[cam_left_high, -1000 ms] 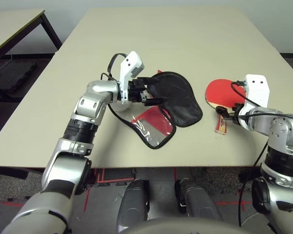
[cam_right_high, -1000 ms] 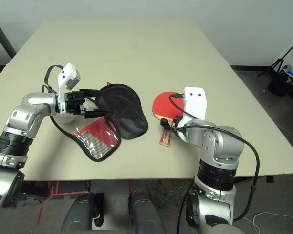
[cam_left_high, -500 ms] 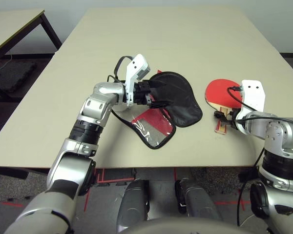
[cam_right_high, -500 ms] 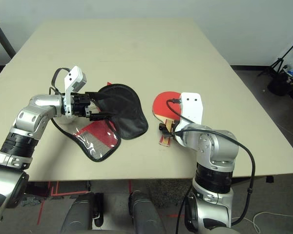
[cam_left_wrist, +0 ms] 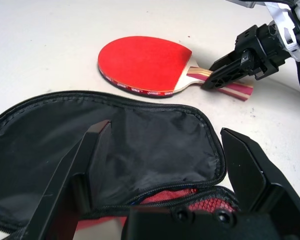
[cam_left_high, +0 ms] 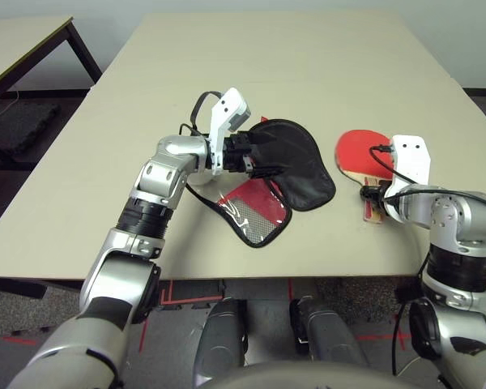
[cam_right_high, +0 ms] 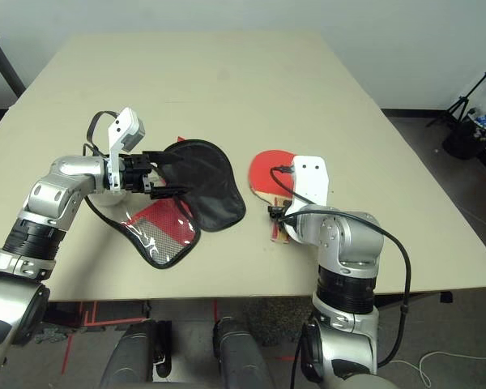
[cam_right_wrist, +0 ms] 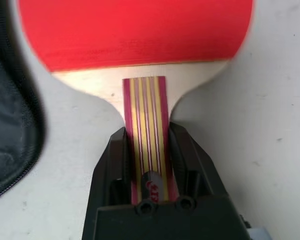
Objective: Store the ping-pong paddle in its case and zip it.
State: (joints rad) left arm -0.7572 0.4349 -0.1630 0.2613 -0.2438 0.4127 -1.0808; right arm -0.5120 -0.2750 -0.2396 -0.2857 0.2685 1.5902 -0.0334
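Observation:
The ping-pong paddle (cam_left_high: 358, 150) lies flat on the table, red face up, with its striped wooden handle pointing toward me. My right gripper (cam_right_wrist: 146, 135) is shut on that handle, one black finger (cam_right_wrist: 112, 160) pressed against each side. To the paddle's left the case (cam_left_high: 304, 166) lies unzipped and spread open: the black-lined flap is turned up, and the red half with the mesh pocket (cam_left_high: 255, 209) lies nearer me. My left gripper (cam_left_wrist: 165, 131) hovers open just over the black lining (cam_left_wrist: 140, 145), its fingers spread wide with nothing between them.
The tan table (cam_left_high: 267, 65) stretches far behind both objects. Its front edge runs close below the paddle handle and the case. A second table (cam_left_high: 24, 40) stands off to the far left, and a stand and clutter (cam_right_high: 478, 121) sit on the floor at the right.
My right gripper has closed on the paddle handle, and the paddle has shifted slightly left. My left gripper moved a little toward the case flap, then stayed put, still open.

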